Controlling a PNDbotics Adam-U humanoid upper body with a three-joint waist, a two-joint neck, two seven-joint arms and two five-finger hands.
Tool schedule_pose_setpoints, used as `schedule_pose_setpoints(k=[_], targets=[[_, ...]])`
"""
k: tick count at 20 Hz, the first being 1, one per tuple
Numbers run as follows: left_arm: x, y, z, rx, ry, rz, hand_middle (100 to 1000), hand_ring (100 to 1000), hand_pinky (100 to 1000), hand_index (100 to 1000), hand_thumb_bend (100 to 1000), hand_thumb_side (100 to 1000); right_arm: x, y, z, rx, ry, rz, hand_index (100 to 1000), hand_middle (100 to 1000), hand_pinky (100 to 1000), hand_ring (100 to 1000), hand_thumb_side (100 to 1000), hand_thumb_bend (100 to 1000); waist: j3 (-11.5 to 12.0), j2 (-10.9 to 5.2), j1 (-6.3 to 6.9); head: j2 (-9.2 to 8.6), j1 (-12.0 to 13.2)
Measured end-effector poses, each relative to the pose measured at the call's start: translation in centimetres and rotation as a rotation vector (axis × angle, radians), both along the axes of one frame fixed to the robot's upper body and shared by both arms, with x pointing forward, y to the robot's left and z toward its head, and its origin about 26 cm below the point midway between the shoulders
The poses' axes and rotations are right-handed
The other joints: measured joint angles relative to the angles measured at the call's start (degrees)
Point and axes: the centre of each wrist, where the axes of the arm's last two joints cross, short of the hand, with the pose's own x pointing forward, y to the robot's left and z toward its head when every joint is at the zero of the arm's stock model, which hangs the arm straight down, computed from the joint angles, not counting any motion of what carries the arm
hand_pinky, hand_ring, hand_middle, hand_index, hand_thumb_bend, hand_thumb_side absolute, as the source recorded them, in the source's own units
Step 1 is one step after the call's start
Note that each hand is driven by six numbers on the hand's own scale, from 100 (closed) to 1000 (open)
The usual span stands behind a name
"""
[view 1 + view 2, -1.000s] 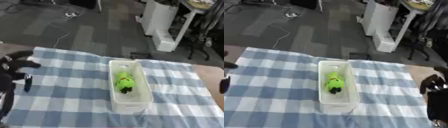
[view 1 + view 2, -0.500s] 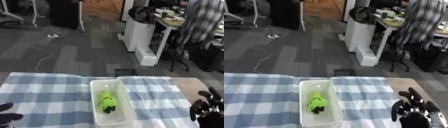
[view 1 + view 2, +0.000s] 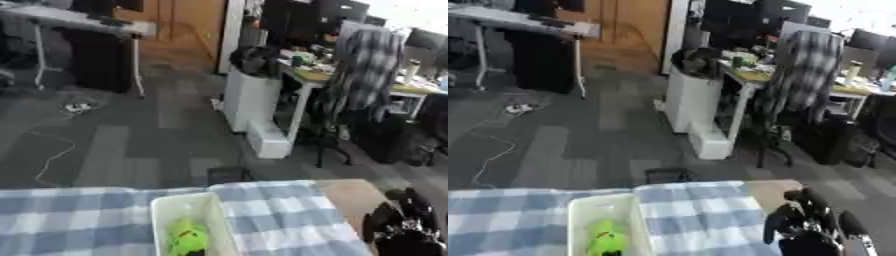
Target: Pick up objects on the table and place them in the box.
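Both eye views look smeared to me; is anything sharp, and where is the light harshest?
Left eye view: soft all over, the green object in the white box just a blob, top right corner washed out bright. Right eye view: equally soft, the right hand a dark smudge over the checked tablecloth.

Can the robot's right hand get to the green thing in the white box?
Probably yes. The right hand hangs well to the right of the white box, which is open on top, and nothing lies between it and the green thing.
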Motion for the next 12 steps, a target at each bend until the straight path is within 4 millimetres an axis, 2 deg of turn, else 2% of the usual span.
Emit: schedule_pose_setpoints(k=[2, 4, 8, 12], targets=[[0.9, 0.0, 3.1, 0.009, -0.110, -0.016, 678, 634, 692, 666, 114, 967, 1.0, 1.9, 3.0, 0.104, -0.119, 0.037, 700, 588, 400, 475, 995, 100, -0.1, -0.44, 0.48, -1.43, -1.5], [1.2, 0.1, 5.1, 0.016, -0.174, -0.021, 674, 630, 675, 665, 115, 967, 1.5, 3.5, 4.9, 0.208, -0.193, 0.066, 701, 584, 395, 470, 996, 100, -0.2, -0.35, 0.64, -2.14, -2.1], [1.3, 0.4, 5.7, 0.029, -0.202, -0.017, 673, 621, 650, 665, 115, 967, 1.8, 5.0, 5.5, 0.300, -0.208, 0.083, 707, 584, 382, 465, 997, 100, -0.6, 0.53, -0.19, -3.06, -2.0], [1.3, 0.5, 5.7, 0.038, -0.205, -0.013, 674, 622, 630, 666, 115, 969, 1.8, 5.6, 5.4, 0.305, -0.205, 0.101, 699, 583, 376, 466, 982, 100, -0.9, 0.73, -0.22, -3.88, -1.6]])
